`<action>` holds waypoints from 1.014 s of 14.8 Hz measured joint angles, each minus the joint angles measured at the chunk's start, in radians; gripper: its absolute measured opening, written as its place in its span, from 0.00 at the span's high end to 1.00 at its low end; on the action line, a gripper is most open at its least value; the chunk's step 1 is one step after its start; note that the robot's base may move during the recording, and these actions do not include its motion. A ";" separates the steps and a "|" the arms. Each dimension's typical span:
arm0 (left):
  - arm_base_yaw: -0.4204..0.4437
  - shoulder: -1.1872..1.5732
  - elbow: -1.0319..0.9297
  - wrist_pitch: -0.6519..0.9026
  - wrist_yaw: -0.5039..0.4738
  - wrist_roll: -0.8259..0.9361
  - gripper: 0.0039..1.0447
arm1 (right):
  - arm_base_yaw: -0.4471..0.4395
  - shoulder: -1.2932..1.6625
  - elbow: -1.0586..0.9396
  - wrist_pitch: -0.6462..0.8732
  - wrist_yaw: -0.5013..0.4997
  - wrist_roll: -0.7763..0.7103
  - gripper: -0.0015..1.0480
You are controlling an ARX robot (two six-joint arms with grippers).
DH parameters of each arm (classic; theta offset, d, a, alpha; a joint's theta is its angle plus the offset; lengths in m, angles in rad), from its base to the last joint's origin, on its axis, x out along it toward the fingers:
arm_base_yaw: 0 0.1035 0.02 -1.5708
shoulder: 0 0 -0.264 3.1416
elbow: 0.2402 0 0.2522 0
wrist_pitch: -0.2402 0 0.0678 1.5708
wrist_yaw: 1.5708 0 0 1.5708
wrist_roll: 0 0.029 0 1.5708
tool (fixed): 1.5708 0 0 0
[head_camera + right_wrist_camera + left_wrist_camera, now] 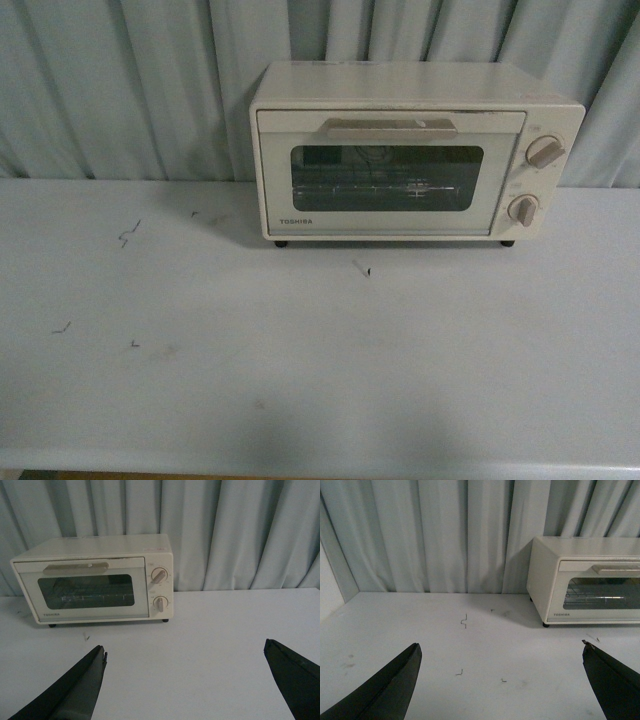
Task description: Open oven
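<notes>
The left gripper is spread wide and holds nothing, and so is the right gripper. Both are over the white table, well apart from the oven, which sits by the curtain with its door shut (TOSHIBA is written low on it). The left wrist view cuts off the knobs; the front view shows no arms.

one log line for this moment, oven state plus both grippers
oven: shut, on table | handle: untouched | left gripper: open, empty | right gripper: open, empty | both short of oven
</notes>
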 joint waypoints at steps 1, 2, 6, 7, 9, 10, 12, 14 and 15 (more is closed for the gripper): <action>0.000 0.000 0.000 -0.001 0.000 0.000 0.06 | 0.000 0.000 0.000 -0.001 0.000 0.000 0.06; 0.000 0.000 0.000 -0.001 0.000 0.000 0.06 | 0.000 0.000 0.000 -0.001 0.000 0.000 0.06; 0.000 0.000 0.000 -0.001 0.000 0.000 0.06 | 0.000 0.000 0.000 -0.001 0.000 0.000 0.06; 0.000 0.000 0.000 -0.001 0.000 0.000 0.06 | 0.000 0.000 0.000 -0.001 0.000 0.000 0.06; 0.000 0.000 0.000 -0.002 0.000 0.000 0.06 | 0.000 0.000 0.000 -0.002 0.000 0.000 0.06; 0.000 0.000 0.000 0.003 0.000 0.000 0.06 | 0.000 0.000 0.000 0.004 0.000 0.000 0.06; 0.000 0.000 0.000 0.000 0.000 0.000 0.06 | 0.000 0.000 0.000 0.001 0.000 0.000 0.06; 0.000 0.000 0.000 0.000 0.000 0.000 0.06 | 0.000 0.000 0.000 0.003 0.000 0.000 0.06; 0.000 0.000 0.000 -0.006 0.001 0.000 0.06 | 0.000 0.001 0.000 -0.008 0.000 0.000 0.06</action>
